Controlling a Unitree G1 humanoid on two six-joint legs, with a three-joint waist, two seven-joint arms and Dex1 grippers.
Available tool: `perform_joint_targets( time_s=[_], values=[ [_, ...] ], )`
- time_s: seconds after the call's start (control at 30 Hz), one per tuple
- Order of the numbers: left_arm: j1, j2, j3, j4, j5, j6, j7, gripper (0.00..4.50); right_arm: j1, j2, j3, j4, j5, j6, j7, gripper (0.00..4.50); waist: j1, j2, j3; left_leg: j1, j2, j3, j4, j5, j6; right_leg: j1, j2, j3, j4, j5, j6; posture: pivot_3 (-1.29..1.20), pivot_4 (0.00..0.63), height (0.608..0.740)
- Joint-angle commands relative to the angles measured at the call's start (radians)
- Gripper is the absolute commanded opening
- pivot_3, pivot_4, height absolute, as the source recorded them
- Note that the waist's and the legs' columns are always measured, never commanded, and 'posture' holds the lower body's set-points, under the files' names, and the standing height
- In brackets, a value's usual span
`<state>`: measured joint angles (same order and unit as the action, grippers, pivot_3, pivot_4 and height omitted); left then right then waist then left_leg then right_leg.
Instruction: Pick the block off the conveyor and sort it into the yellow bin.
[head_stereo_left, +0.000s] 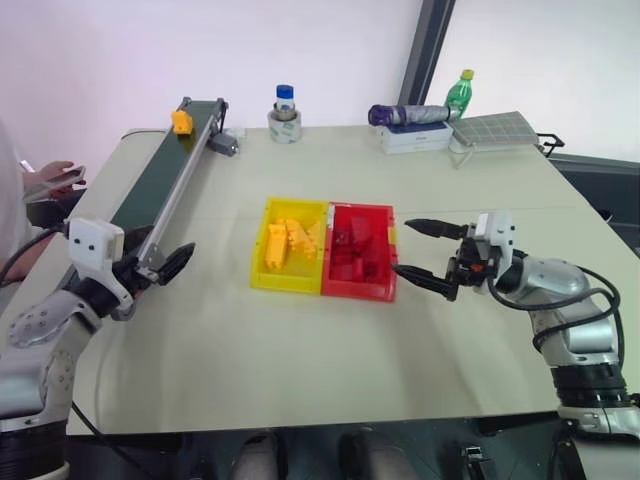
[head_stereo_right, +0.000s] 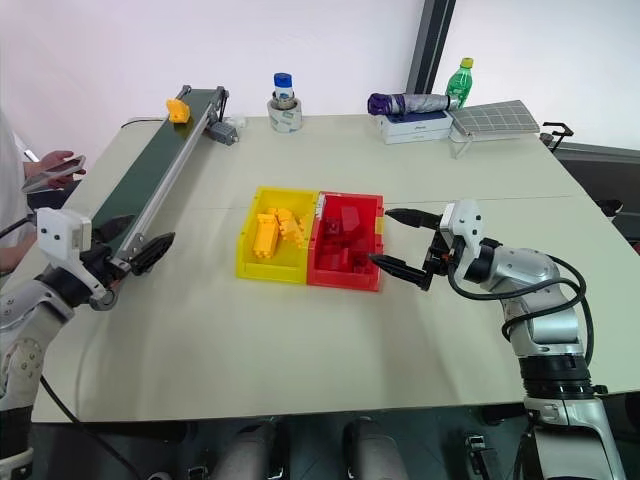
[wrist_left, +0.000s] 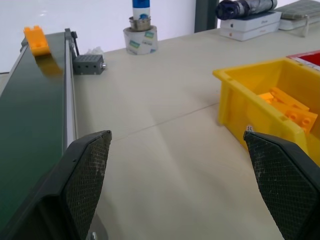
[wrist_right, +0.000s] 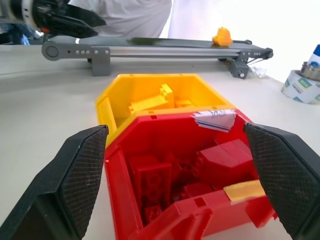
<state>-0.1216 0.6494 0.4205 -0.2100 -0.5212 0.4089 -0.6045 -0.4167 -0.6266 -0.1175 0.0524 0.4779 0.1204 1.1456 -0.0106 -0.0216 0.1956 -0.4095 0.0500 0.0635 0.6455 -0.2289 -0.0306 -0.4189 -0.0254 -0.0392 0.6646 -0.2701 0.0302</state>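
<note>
One block (head_stereo_left: 181, 122) sits at the far end of the conveyor (head_stereo_left: 160, 185), well apart from both arms; head views place the left gripper (head_stereo_left: 168, 265) at the belt's near end, fingers spread and empty, and the right gripper (head_stereo_left: 424, 252) just beside the red bin (head_stereo_left: 360, 252), likewise spread and empty. Yellow bin (head_stereo_left: 288, 246) adjoins the red one, already holding yellow bricks. Left wrist view: one finger (wrist_left: 87, 170) overlaps the belt rail, the block far up the belt. Right wrist view: red bin sits between the wide fingers, yellow bin behind. Advice: wait with the left jaws wide across the belt, close only once the block sits squarely between them, and keep clear of the rail.
</note>
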Motion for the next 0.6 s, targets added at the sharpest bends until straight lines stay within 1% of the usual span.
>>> perform_joint_targets(
  time_s=[0.03,0.3,0.6],
  values=[
    [0.0,0.013,0.055,-0.041,-0.018,-0.012,0.011,4.46,-0.027,-0.002,-0.001,0.012,-0.005,-0.012,0.001,4.5,0.0,0.0,0.0,0.0,0.0,0.0,0.0,0.0,0.0,0.0,0.0,0.0,0.0,0.0,0.0,0.0,0.15,0.74],
    [-0.004,0.004,0.091,-0.02,-0.012,-0.018,0.066,4.46,-0.044,-0.001,0.005,0.035,-0.001,-0.011,0.009,4.5,0.0,0.0,0.0,0.0,0.0,0.0,0.0,0.0,0.0,0.0,0.0,0.0,0.0,0.0,0.0,0.0,0.15,0.74],
    [-0.024,0.001,0.063,-0.016,-0.001,-0.028,0.088,4.46,-0.055,0.002,0.009,0.05,-0.008,-0.023,0.015,4.5,0.0,0.0,0.0,0.0,0.0,0.0,0.0,0.0,0.0,0.0,0.0,0.0,0.0,0.0,0.0,0.0,0.15,0.74]
  ],
)
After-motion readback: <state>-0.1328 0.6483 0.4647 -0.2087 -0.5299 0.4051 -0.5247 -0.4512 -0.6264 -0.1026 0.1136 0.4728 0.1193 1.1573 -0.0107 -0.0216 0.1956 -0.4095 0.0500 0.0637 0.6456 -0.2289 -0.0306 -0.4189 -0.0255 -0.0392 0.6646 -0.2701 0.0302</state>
